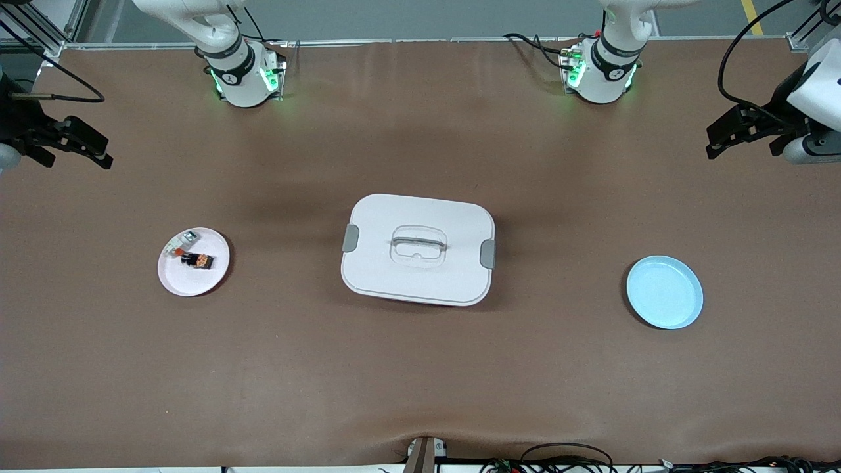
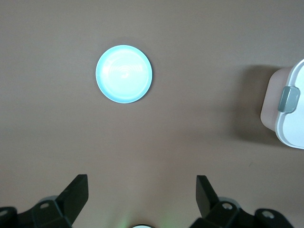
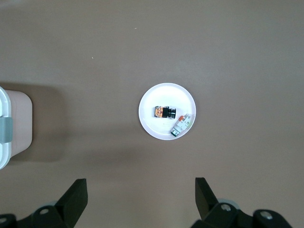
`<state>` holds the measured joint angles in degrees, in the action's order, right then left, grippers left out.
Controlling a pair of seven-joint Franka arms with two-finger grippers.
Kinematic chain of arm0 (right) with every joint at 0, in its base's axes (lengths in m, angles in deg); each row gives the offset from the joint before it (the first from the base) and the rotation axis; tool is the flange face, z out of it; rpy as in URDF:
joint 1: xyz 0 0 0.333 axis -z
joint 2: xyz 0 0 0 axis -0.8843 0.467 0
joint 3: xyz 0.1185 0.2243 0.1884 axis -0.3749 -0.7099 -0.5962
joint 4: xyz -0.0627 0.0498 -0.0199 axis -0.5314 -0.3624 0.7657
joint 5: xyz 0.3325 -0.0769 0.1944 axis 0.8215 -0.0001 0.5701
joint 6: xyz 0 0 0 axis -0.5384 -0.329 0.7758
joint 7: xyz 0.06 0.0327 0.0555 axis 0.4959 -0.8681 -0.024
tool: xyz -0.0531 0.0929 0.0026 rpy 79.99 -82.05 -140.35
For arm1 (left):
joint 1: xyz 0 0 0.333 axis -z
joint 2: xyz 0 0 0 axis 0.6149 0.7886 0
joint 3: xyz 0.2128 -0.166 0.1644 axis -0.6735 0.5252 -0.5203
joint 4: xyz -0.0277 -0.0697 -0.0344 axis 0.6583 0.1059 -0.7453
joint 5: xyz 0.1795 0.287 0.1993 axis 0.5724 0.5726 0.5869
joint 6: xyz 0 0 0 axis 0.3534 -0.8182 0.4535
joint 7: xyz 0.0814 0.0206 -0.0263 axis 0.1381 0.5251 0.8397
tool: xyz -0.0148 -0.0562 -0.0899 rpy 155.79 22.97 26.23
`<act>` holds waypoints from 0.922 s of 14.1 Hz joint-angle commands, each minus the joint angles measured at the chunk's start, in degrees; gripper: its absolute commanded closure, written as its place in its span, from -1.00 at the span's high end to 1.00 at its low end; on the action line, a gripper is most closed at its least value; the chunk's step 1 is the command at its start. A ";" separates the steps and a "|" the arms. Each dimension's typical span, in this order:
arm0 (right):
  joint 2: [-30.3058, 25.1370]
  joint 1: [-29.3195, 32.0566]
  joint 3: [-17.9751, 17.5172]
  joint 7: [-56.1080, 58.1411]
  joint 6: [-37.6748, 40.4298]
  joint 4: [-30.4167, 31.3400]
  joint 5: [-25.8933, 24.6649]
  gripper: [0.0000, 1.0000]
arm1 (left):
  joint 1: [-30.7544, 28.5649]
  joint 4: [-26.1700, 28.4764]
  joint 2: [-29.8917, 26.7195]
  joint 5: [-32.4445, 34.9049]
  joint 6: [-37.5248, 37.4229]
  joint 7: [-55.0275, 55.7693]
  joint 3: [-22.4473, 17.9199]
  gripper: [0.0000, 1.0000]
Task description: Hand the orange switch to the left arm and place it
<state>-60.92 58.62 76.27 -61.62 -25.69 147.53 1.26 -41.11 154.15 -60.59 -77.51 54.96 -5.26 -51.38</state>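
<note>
The orange switch [image 1: 197, 260] [image 3: 165, 112], a tiny black block with an orange end, lies on a small pink plate [image 1: 211, 279] [image 3: 154, 99] toward the right arm's end of the table. The white box [image 1: 417, 249] [image 2: 290, 118] [image 3: 12, 126] with grey latches stands mid-table. My right gripper [image 1: 98, 150] [image 3: 141, 185] hangs open and empty high over the table's end by that plate. My left gripper [image 1: 713, 141] [image 2: 142, 183] hangs open and empty high over the opposite end.
A small white component with a red-orange patch [image 1: 179, 244] [image 3: 182, 124] shares the pink plate with the switch. A blue plate [image 1: 663, 292] [image 2: 124, 73] sits bare toward the left arm's end. Cables run along the table's edges.
</note>
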 commanded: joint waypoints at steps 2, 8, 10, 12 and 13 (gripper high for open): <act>0.14 0.29 0.10 -0.89 1.00 -0.97 0.96 1.00 | -0.18 -0.18 -0.17 1.21 -0.78 0.58 0.46 1.00; 0.49 0.29 0.10 -0.80 0.66 -0.88 0.87 1.00 | -0.35 -1.06 -0.26 1.13 -0.70 -0.04 0.11 1.00; 1.89 0.46 0.10 -0.54 0.13 -0.97 0.87 1.00 | -0.35 -0.89 -0.26 1.04 -0.78 0.14 -0.07 1.00; 4.35 0.46 0.10 -0.36 -1.10 -0.97 0.87 1.00 | -0.35 -0.89 -0.26 0.86 -0.78 0.40 -0.07 1.00; 5.66 0.55 0.19 -0.36 -2.32 -0.88 0.78 1.00 | -0.35 -0.89 -0.26 0.86 -0.78 0.40 -0.07 1.00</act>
<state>-58.37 58.64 76.44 -61.77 -26.67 147.69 1.28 -41.28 153.85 -60.59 -77.51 54.94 -5.26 -51.57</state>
